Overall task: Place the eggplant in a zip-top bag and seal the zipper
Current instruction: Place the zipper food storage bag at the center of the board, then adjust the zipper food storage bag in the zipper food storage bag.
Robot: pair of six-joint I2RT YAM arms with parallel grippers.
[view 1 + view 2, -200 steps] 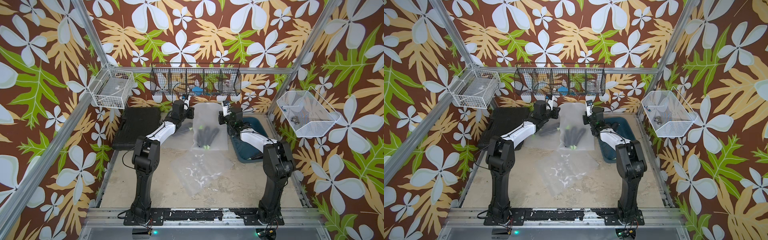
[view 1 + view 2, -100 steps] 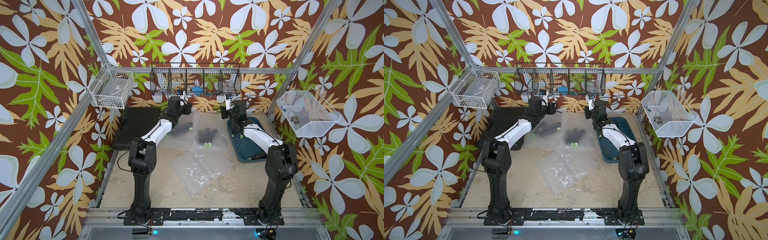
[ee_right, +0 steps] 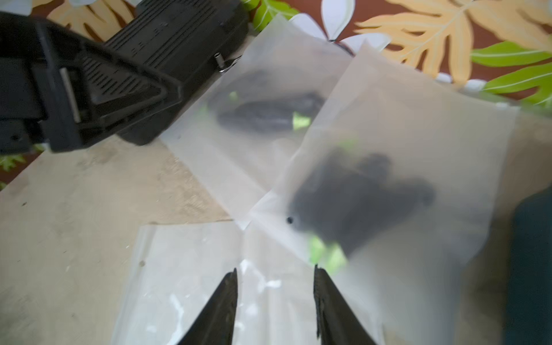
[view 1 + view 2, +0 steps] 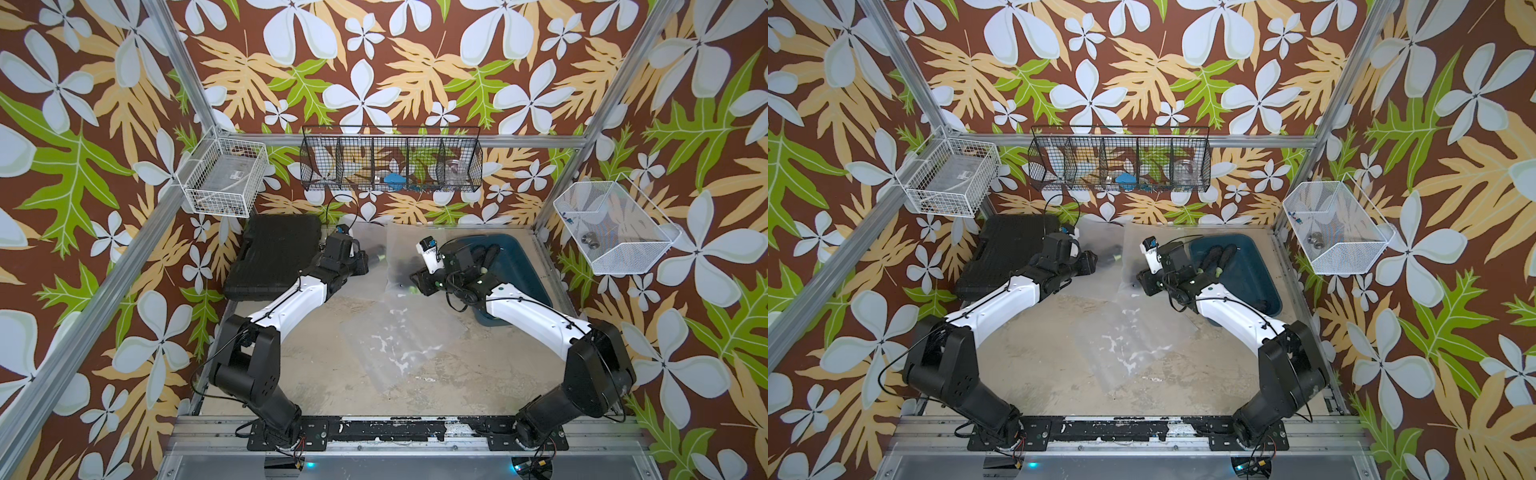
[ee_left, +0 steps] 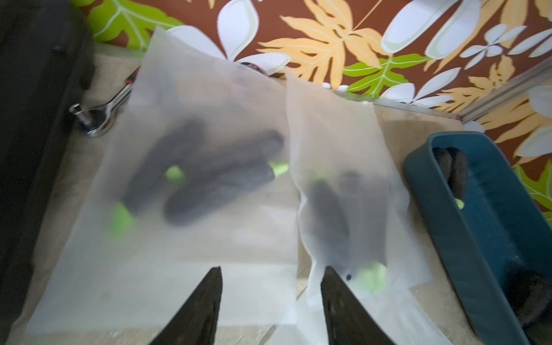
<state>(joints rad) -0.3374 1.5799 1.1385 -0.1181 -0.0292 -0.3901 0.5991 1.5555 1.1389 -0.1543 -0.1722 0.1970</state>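
L gripper (image 5: 271, 268): jaws apart, nothing btwn them, above the bags' near edges. R gripper (image 3: 275, 268): jaws apart too, holding nothing, tips close by bag 1's corner.

Ref = bin (image 5: 430, 191).
- Bag 1 (image 5: 334, 125): frosted, just beside bin, dark eggplants (image 5: 328, 215) w/ green stems inside. Zip shut or not: can't tell.
- Bag 2 (image 5: 194, 98): next out from bin, bag 1's edge lapping over it, more eggplants (image 5: 209, 173) inside.
- Case (image 4: 274, 257): beyond bag 2, well apart from bin.
- Bin eggplants (image 4: 1217, 255): loose in bin.
- Clear bags (image 4: 399, 336): flat on table, near bin's front end.
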